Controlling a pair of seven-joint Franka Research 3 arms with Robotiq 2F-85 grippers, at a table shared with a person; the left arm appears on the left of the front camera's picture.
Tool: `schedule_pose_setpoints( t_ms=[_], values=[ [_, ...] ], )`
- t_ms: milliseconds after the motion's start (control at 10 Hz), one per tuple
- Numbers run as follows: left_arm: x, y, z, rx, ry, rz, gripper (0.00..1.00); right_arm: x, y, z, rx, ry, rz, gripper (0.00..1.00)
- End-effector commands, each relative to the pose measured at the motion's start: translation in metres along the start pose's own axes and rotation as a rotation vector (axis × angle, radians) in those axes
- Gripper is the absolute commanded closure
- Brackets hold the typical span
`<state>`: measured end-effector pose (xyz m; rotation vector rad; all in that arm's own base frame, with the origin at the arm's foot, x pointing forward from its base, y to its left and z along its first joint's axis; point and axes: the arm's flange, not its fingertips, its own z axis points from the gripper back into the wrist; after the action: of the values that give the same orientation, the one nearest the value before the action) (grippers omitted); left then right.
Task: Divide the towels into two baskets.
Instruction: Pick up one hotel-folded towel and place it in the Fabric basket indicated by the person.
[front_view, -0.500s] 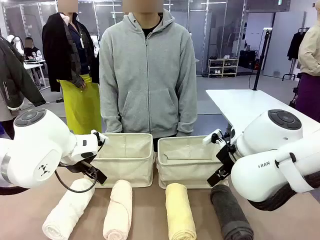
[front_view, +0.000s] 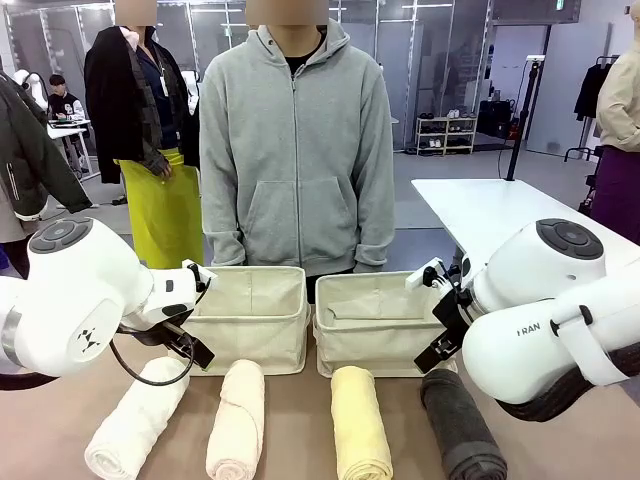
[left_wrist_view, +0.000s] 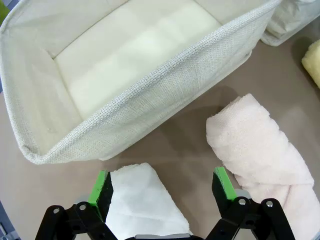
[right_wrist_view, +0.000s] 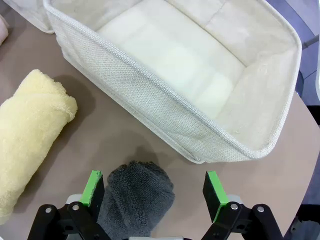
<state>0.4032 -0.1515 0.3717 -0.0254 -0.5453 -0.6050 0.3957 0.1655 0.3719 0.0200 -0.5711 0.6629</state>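
Four towels (front_view: 237, 420) are lying on the desk (front_view: 300, 430), none yet in the baskets (front_view: 250, 335), while the left claw (left_wrist_view: 161, 181) and right claw (right_wrist_view: 152, 182) are hovering spread above them.

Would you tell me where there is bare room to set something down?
Bare table lies between the cream towel and yellow towel. Left basket and right basket hold nothing. Crowded: white towel under left gripper, grey towel under right gripper.

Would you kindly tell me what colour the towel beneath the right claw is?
The towel is dark grey, clearest in the right wrist view.
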Motion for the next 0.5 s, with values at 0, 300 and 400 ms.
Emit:
schedule_pose_setpoints(
  t_ms=[0, 300, 400],
  values=[
    [-0.0001, 0.0003, 0.0000, 0.000, 0.000, 0.001, 0.00, 0.0002, 0.0006, 0.0000, 0.001, 0.000, -0.001, 0.00],
    [-0.0001, 0.0003, 0.0000, 0.000, 0.000, 0.001, 0.00, 0.0002, 0.0006, 0.0000, 0.001, 0.000, -0.001, 0.00],
    [-0.0001, 0.0003, 0.0000, 0.000, 0.000, 0.001, 0.00, 0.0002, 0.0006, 0.0000, 0.001, 0.000, -0.001, 0.00]
  ],
)
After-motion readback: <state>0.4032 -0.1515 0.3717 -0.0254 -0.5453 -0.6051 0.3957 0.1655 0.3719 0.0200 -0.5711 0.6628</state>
